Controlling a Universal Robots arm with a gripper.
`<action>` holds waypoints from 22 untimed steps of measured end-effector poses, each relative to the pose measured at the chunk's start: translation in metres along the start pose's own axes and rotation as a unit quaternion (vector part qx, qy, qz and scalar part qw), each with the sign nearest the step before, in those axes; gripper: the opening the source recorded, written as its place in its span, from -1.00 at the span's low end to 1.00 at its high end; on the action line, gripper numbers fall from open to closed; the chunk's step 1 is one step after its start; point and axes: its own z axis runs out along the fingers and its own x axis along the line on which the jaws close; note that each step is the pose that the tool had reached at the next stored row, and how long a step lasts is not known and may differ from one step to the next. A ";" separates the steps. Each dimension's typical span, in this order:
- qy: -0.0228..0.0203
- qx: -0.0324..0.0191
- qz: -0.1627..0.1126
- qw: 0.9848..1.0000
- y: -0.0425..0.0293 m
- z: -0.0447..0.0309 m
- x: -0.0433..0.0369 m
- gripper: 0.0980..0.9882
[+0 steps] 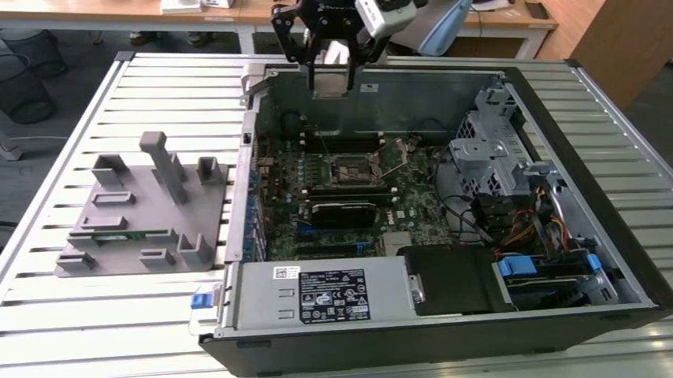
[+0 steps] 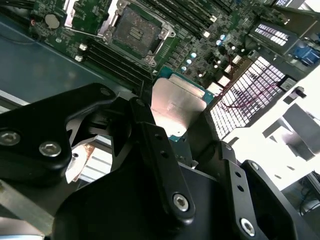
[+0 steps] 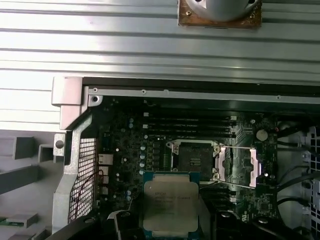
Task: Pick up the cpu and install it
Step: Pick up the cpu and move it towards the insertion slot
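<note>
Above the open computer case (image 1: 399, 101) on a slatted metal table (image 1: 158, 94), the gripper (image 1: 330, 79) clasps the cpu (image 2: 176, 106).

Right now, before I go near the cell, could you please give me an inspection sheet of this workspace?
Surface: slatted metal table, carrying the open computer case.
Job's things: the cpu held above the motherboard; empty socket, its cover plate swung open.
Clutter: grey fixture with a green memory stick.
Grippers: pincer shut on the cpu.
Cables: coloured bundle inside the case, on the exterior view's right.
Surroundings: wooden desks, wire bins.
</note>
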 end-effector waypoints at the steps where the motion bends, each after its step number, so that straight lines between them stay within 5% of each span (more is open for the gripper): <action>1: 0.000 0.000 0.000 1.000 0.0008 0.0002 -0.0021 -0.03; 9: 0.000 0.000 0.000 1.000 0.0048 0.0005 -0.0185 -0.03; 22: 0.000 0.000 0.000 1.000 0.0045 0.0017 -0.0580 -0.03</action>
